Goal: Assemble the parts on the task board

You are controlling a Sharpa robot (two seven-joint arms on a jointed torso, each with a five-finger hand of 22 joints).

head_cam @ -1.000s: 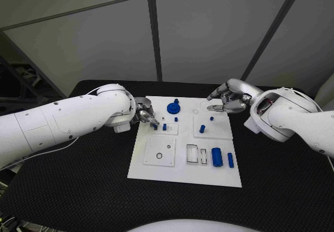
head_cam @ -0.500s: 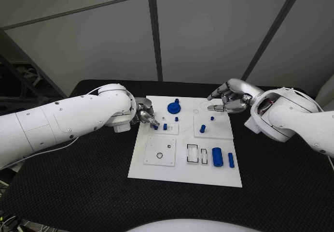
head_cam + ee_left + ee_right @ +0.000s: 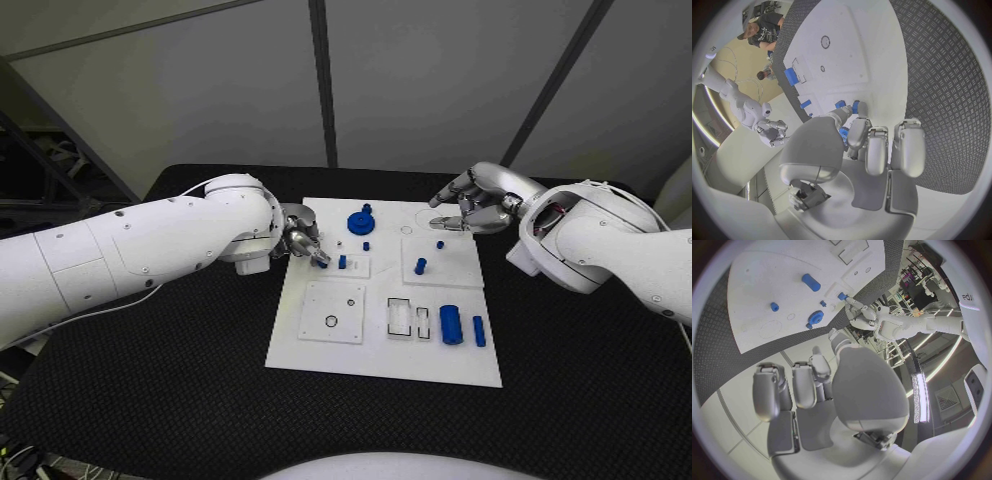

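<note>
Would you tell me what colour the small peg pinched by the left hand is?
Blue; the small peg in the left hand shows best in the left wrist view.

Left robot hand over the left edge of the task board.

The left robot hand hung over the white task board, its fingers curled downward, a small blue part pinched between thumb and a fingertip. Two blue pegs stood on the board just past the fingertips. A larger blue cylinder lay further along near the board's edge. Black textured table ran alongside.
</note>
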